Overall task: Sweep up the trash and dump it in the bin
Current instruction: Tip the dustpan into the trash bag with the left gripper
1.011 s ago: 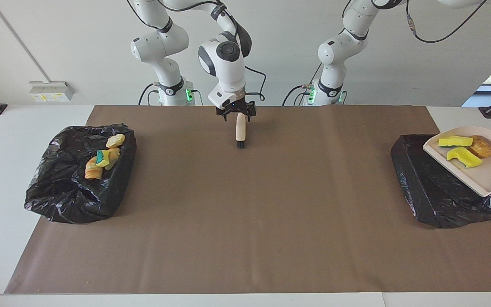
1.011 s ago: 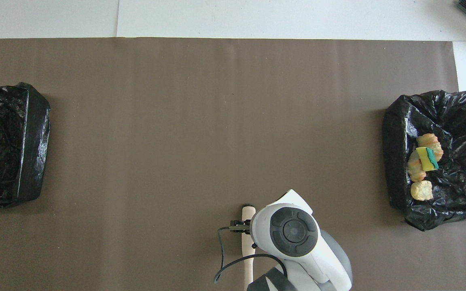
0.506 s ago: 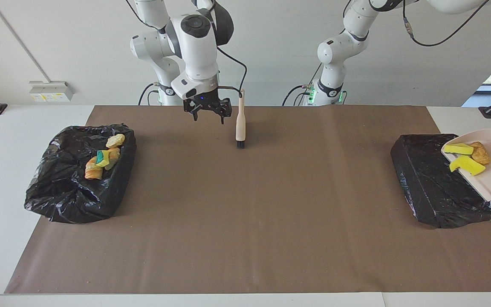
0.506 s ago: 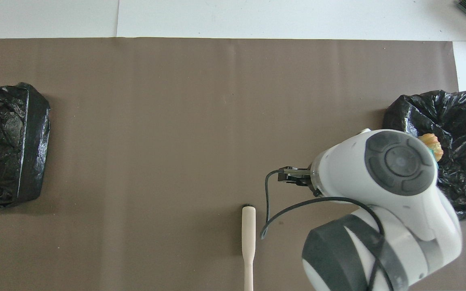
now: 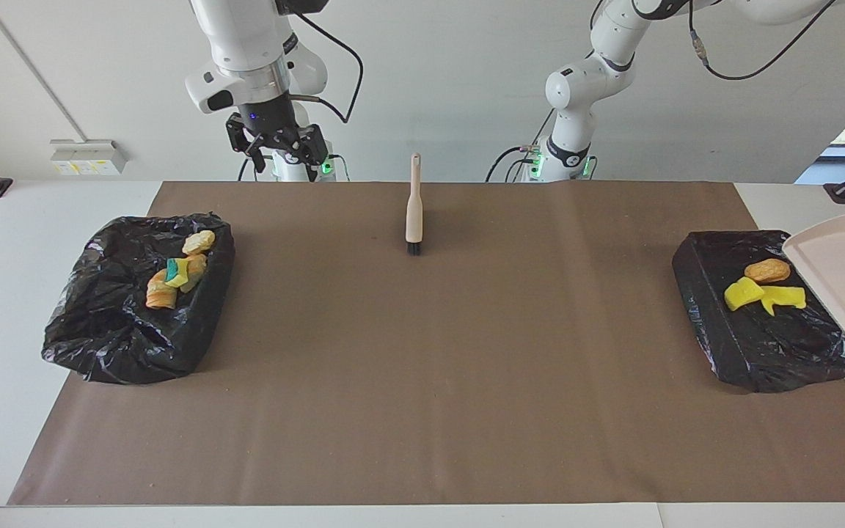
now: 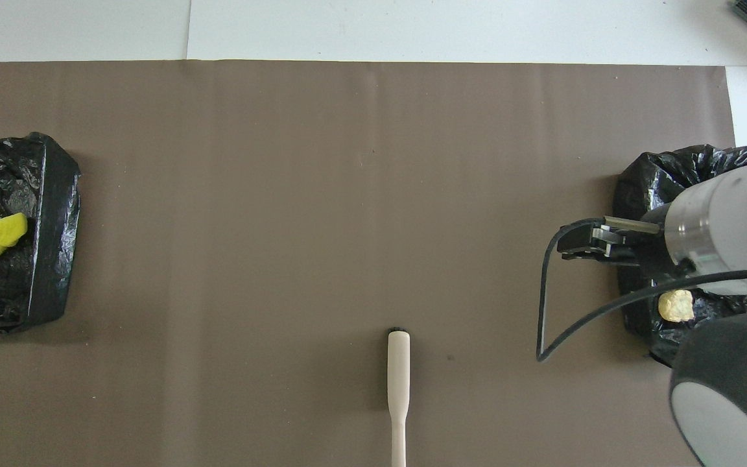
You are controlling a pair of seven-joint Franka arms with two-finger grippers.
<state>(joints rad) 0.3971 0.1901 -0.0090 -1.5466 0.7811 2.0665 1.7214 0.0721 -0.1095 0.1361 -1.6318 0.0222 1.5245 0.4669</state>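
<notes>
The fingers of the right gripper (image 5: 278,147) are seen parted and empty above the table (image 5: 422,455), the left gripper's cannot be judged; trash (image 5: 763,286) lies in the bin (image 5: 760,352), so dumping is judged done and the dustpan (image 5: 844,275) is to be set down.

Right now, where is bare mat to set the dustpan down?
The brown mat is bare between the two black bins, farther from the robots than the brush. Both bins hold trash; the dustpan hangs over one.
</notes>
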